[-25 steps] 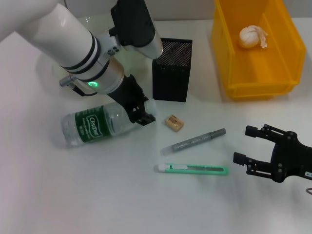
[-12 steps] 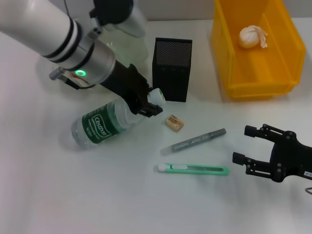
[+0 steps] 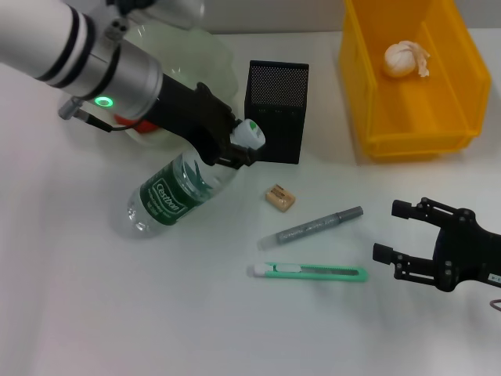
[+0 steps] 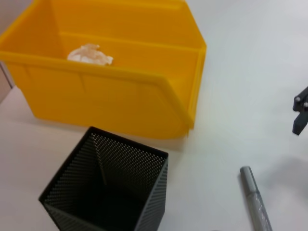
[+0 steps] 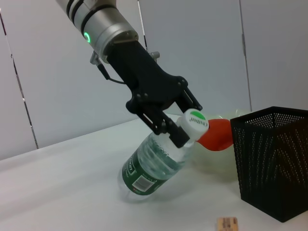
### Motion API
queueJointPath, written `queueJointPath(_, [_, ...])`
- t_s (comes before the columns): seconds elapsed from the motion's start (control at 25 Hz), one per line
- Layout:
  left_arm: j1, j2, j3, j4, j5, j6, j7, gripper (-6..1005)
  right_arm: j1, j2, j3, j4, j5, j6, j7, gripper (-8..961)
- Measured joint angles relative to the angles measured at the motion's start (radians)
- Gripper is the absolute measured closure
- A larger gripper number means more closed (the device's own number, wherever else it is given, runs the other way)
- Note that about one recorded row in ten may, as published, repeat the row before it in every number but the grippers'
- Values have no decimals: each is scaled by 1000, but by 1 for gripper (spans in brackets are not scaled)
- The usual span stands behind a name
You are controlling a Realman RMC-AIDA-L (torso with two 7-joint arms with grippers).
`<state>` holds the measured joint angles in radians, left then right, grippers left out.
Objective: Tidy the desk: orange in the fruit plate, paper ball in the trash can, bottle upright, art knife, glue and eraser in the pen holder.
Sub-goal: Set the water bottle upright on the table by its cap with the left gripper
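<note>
Left tool (image 3: 235, 145) pinches the bottle (image 3: 176, 192) by its neck, tilted beside the pen holder (image 3: 275, 111); right tool (image 3: 395, 231), spread, hovers apart

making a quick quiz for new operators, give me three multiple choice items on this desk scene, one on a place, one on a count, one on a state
1. Where is the crumpled white paper ball?
A. inside the bright yellow plastic bin
B. in the black mesh box
C. beside the mint-green utility knife

2. How many loose small items lie on the white tabletop for the mesh box?
A. one
B. three
C. five

3. How is the clear plastic bottle with the green label?
A. standing upright, untouched
B. flat, untouched
C. tilted, neck held by the left gripper

Key: 1 A, the paper ball lies in the bin. 2 B, knife, grey glue stick, tan eraser. 3 C, the bottle leans with its base down, the left gripper at its neck.
</note>
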<state>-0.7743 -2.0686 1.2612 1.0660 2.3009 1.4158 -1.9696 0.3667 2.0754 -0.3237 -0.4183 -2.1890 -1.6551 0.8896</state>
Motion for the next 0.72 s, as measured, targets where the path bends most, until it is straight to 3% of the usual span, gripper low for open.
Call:
queueJointPath(0.32, [30,2,-98,5,-56,38,52,559,2,0,0,0,0,-3,0,162])
queueJointPath(0.72, [75,4,-149,35,-120,65,83,559,1,0,0,-1,0,-4,0,163])
